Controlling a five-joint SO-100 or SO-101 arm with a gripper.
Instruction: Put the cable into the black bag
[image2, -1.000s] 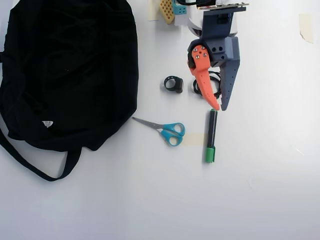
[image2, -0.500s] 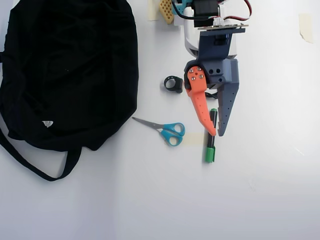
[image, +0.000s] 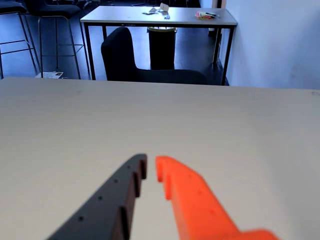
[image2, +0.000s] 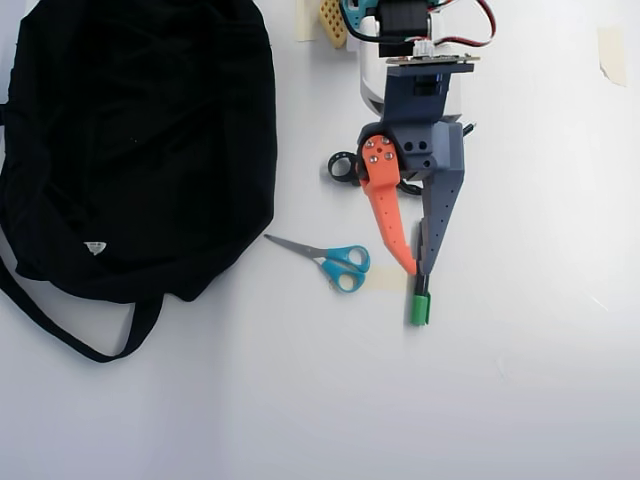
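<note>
Jaws of the gripper (image2: 417, 273) stand nearly closed and empty above the green-ended item, black bag (image2: 140, 140) filling the overhead view's top-left corner.

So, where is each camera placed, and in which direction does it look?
Wrist view: rides on the arm, looks nearly level along the gripper across the bare table into the room; only the black and orange fingers show.
Overhead view: fixed above, looks straight down on the black bag, scissors, a green-ended item and the arm.
Shared: the gripper and the table; the fingertips are almost closed.
</note>
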